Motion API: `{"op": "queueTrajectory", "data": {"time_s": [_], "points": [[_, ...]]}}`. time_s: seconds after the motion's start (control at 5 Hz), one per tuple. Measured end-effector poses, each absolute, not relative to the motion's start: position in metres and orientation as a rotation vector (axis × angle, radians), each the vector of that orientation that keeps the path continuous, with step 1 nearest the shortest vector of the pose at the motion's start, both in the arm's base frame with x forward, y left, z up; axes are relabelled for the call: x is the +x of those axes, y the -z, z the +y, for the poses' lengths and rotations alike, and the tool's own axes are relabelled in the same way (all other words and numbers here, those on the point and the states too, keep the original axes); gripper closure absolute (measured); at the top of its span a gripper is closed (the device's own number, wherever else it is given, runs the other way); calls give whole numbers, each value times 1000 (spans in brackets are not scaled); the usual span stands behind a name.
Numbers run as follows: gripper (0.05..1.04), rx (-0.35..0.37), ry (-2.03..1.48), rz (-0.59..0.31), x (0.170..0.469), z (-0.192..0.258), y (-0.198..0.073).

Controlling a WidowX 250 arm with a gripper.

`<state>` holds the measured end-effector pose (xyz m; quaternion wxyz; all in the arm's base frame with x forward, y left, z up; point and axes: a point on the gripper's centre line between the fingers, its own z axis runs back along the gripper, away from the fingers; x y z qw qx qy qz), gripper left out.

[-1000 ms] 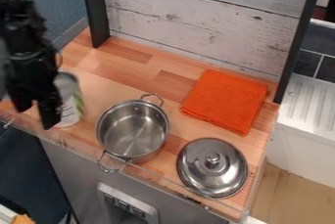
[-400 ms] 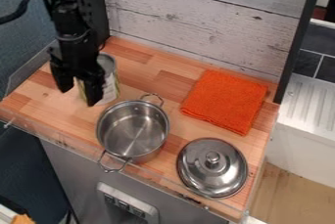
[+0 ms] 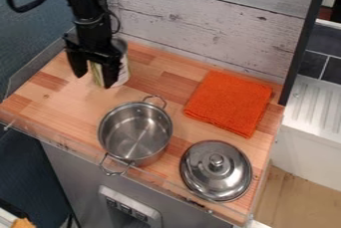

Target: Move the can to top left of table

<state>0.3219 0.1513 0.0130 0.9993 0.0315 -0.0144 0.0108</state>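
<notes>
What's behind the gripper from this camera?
The can: its right side and part of its label show past the gripper. The gripper covers much of its front and the left of its top, so I can't tell what's on those parts.

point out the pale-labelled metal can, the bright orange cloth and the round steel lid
Pale-labelled metal can [image 3: 124, 75]: camera view, lower right of its side
Orange cloth [image 3: 228, 103]: camera view, middle of its top
Steel lid [image 3: 216, 160]: camera view, its knob

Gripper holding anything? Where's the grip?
The can, it seems: the gripper is right at the can, overlapping its side in this view, and the can has moved along with it.
</notes>
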Motion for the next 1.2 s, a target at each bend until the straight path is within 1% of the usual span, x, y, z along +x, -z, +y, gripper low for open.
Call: {"op": "queueTrajectory", "data": {"time_s": [0.4, 0.6, 0.8, 1.0, 1.2], "points": [[84, 45, -13, -44, 345, 142, -14], [84, 48, -1, -56, 347, 141, -16], [84, 60, 16, -112, 343, 138, -43], [84, 69, 1, -136, 330, 147, -59], [84, 66, -9, -132, 320, 149, -64]]}}
